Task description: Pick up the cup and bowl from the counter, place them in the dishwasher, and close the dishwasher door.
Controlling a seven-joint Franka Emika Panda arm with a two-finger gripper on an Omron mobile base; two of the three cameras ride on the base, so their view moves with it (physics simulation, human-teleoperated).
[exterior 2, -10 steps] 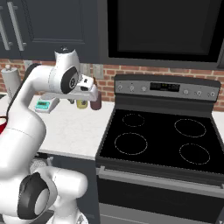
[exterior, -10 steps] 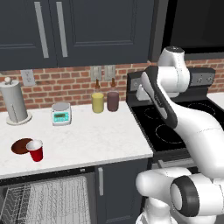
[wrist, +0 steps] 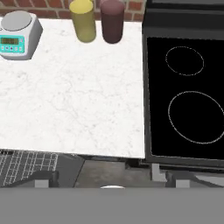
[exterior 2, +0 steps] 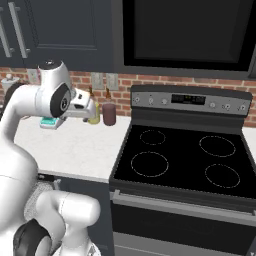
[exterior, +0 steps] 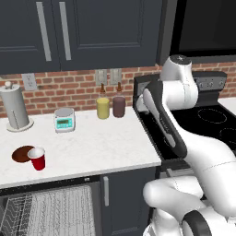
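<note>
Hovering high over the counter (wrist: 78, 105) near the stove (wrist: 183, 87), the gripper (wrist: 111, 177) has its fingers spread wide and empty. In the hand view the yellow bottle (wrist: 83, 19) and purple bottle (wrist: 112, 20) stand at 12 o'clock, the scale (wrist: 17, 35) at 10. The cup (exterior: 38, 158) sits well apart at the counter's far left, touching the bowl (exterior: 21, 153), above the open dishwasher (exterior: 46, 212) rack. Risk, as I judge it: closing on the cup may nudge the bowl or tip the light cup, since they sit so tight.

Kitchen, stove (exterior 2: 182, 162), brick backsplash (exterior: 69, 87), dark cabinets (exterior: 78, 32)
</note>
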